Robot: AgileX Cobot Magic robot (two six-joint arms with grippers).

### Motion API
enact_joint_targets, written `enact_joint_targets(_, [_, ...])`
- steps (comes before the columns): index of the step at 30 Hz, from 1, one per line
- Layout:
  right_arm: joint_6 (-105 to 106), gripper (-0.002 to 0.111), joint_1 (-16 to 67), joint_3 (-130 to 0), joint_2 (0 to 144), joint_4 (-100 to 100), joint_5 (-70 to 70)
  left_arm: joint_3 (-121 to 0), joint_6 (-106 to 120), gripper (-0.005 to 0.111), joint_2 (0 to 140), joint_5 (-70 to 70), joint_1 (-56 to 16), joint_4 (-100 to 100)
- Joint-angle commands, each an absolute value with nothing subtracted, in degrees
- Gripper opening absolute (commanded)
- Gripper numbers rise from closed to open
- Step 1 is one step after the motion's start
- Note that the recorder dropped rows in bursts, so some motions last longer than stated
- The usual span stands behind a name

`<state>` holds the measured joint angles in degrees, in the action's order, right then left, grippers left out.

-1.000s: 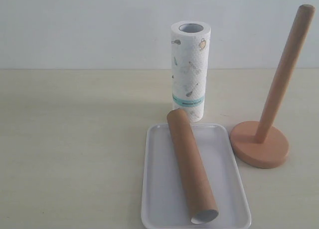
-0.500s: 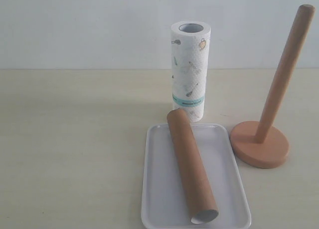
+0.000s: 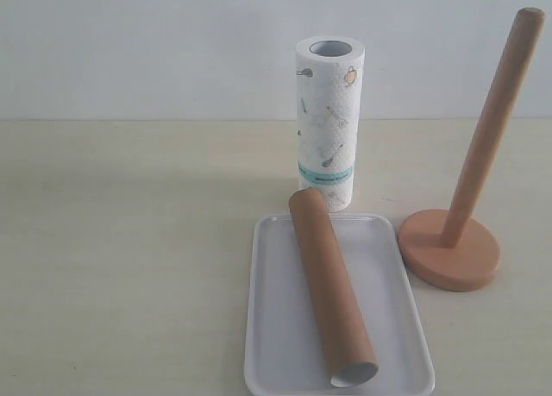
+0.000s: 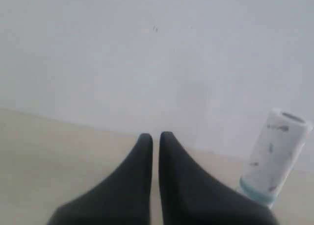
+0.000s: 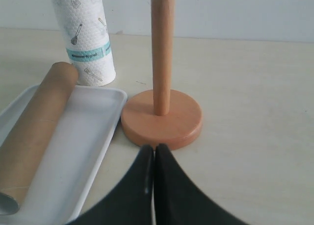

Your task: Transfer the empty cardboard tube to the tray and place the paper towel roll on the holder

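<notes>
The brown cardboard tube [image 3: 331, 288] [image 5: 34, 124] lies lengthwise in the white tray [image 3: 276, 327] [image 5: 83, 137]. Just behind the tray the paper towel roll [image 3: 328, 120] [image 5: 86, 34] [image 4: 272, 159] stands upright on the table. The wooden holder [image 3: 457, 232] [image 5: 162, 112] stands bare to the right of the tray, its dowel upright. Neither arm shows in the exterior view. My left gripper [image 4: 155, 136] is shut and holds nothing, with the roll well off to one side. My right gripper [image 5: 154, 147] is shut and holds nothing, just short of the holder's disc base.
The pale wooden table [image 3: 121, 241] runs back to a plain white wall [image 3: 155, 42].
</notes>
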<state>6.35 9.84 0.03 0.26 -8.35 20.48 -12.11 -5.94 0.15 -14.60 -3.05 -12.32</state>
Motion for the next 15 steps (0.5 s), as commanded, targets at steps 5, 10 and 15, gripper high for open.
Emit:
enact_joint_targets(5, [6.4,0.000,9.7,0.0,0.0,-8.4,20.4,-14.1,-6.6,0.004,0.0,-6.9,-2.9,-14.3])
enact_joint_targets(10, [6.4,0.000,9.7,0.0,0.0,-8.4,20.4,-14.1,-6.6,0.004,0.0,-5.9,-2.9,-14.3])
enact_joint_targets(15, [6.4,0.000,9.7,0.0,0.0,-8.4,20.4,-14.1,-9.3,0.004,0.0,0.0,-2.9,-14.4])
